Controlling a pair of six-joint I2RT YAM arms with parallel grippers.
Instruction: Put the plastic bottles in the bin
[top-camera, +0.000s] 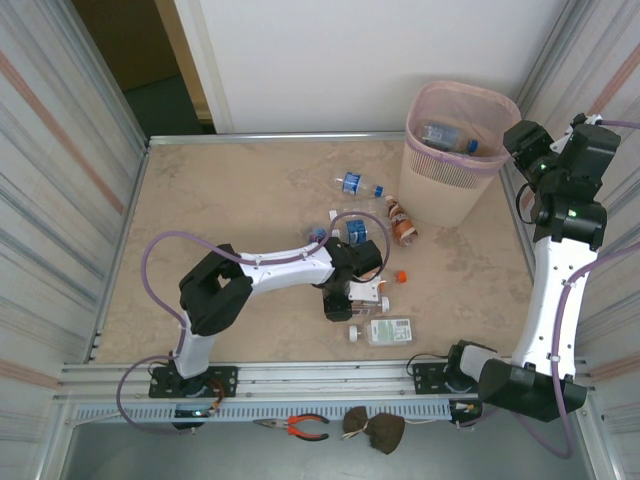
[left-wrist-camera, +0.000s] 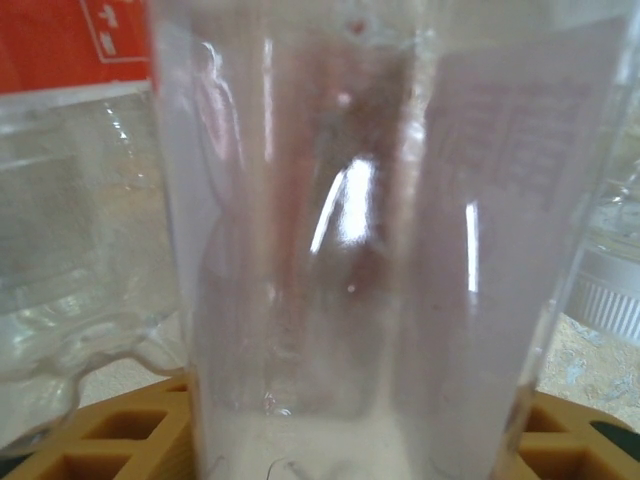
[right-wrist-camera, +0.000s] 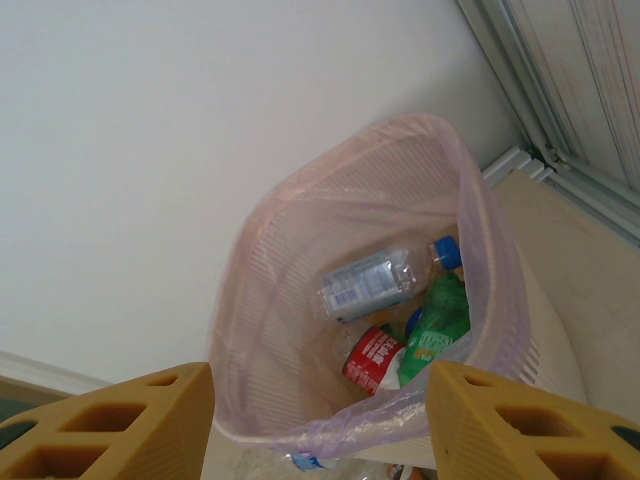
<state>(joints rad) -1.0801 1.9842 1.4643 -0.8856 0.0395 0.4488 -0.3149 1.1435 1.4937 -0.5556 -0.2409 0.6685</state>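
Note:
My left gripper (top-camera: 347, 296) is low over the middle of the table, closing on a clear plastic bottle (top-camera: 367, 295). In the left wrist view that bottle (left-wrist-camera: 340, 230) spans the whole gap between the yellow fingers (left-wrist-camera: 110, 435). More plastic bottles lie nearby: a clear one with a white cap (top-camera: 385, 331), a blue-capped one (top-camera: 357, 185), a blue-labelled one (top-camera: 352, 230) and a brown one (top-camera: 401, 221). The pale pink bin (top-camera: 440, 190) stands at the back right. My right gripper (top-camera: 528, 148) hangs open and holds nothing above the bin (right-wrist-camera: 268, 300), which contains a clear bottle (right-wrist-camera: 370, 285), a green one (right-wrist-camera: 436, 335) and a red-labelled one (right-wrist-camera: 372, 360).
A loose orange cap (top-camera: 401, 275) lies right of the left gripper. Metal rails edge the table, and striped walls (top-camera: 60, 150) close in both sides. Pliers (top-camera: 298, 427) and a brown cloth (top-camera: 375, 430) lie on the ledge below the front rail. Another clear bottle (left-wrist-camera: 60, 250) presses close at the left.

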